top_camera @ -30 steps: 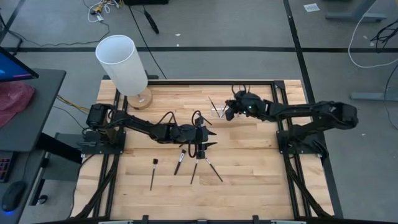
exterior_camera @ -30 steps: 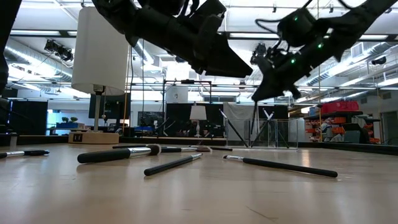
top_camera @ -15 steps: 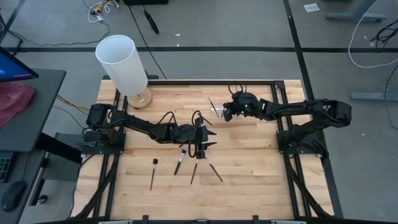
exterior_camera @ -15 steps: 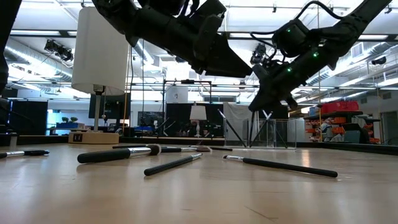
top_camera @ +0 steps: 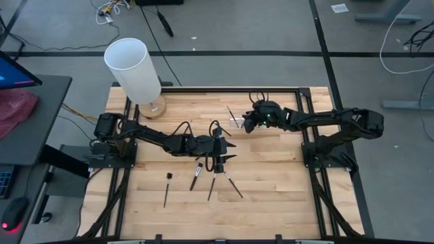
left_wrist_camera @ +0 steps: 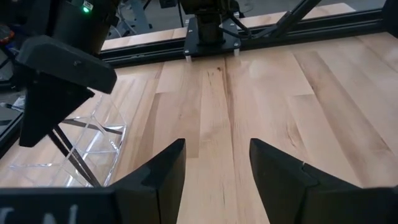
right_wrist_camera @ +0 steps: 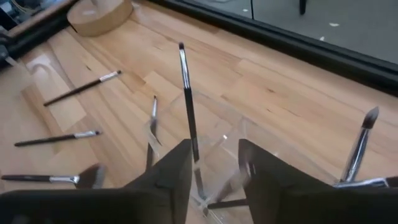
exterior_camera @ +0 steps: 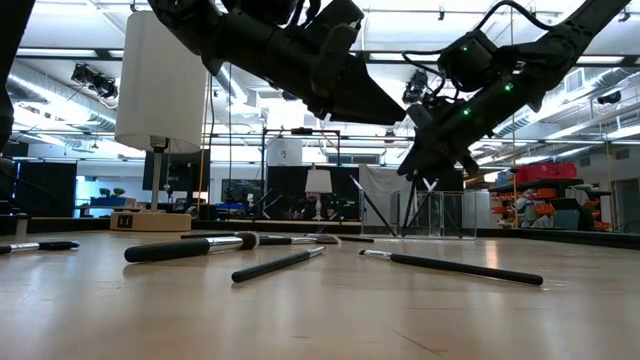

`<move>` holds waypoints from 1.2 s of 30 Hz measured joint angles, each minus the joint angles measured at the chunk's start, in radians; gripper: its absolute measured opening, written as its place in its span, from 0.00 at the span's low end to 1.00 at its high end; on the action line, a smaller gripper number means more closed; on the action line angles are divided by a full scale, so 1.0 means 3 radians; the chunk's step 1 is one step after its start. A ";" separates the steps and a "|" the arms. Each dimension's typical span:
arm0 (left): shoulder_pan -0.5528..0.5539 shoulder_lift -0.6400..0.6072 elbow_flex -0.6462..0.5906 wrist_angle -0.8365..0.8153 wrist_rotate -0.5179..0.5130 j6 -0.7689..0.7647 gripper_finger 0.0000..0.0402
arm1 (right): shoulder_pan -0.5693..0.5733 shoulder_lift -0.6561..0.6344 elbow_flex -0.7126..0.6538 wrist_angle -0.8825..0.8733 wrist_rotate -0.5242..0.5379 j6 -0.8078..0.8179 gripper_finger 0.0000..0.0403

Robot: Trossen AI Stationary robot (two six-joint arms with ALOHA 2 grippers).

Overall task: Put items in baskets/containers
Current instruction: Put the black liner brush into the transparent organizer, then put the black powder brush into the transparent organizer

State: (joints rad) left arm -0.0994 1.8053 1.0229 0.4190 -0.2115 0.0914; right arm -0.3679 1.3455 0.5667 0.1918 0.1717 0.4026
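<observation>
A small clear-plastic holder (right_wrist_camera: 267, 155) is seen at the far centre of the pale wooden table (top_camera: 271, 176), with thin dark-handled brushes (right_wrist_camera: 188, 99) stood in it. The right gripper (right_wrist_camera: 211, 168) is held directly above the holder, fingers spread, nothing pinched. The left gripper (left_wrist_camera: 216, 168) is held over mid-table, fingers spread and empty. Four loose brushes (top_camera: 196, 175) lie nearer. A white cylinder (top_camera: 133, 69) on a wooden base is noted far left.

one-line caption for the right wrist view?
Right gripper open above the clear holder, a brush standing upright inside.
</observation>
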 joint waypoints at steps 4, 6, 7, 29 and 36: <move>0.0000 0.0000 0.0000 -0.0002 0.0000 0.0000 0.45 | 0.0000 -0.0147 0.0000 -0.0002 0.0009 -0.0020 0.38; 0.0000 0.0000 0.0001 -0.0004 0.0000 0.0000 0.45 | 0.0000 -0.0253 -0.0001 0.0001 0.0014 -0.0067 0.40; -0.0001 0.0000 0.0001 -0.0005 0.0000 0.0000 0.45 | 0.0001 -0.0309 -0.0001 -0.0004 0.0044 -0.0080 0.40; 0.0000 0.0000 0.0004 -0.0015 -0.0001 0.0000 0.45 | 0.0853 -0.0964 -0.0001 -0.0153 0.0175 -0.0348 0.37; 0.0000 0.0000 0.0004 -0.0020 -0.0001 0.0000 0.45 | 0.1512 -0.0799 -0.0001 -0.0149 0.0175 -0.0289 0.31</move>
State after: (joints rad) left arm -0.0994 1.8053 1.0241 0.4129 -0.2117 0.0914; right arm 0.0856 1.1059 0.5663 0.1471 0.2243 0.3158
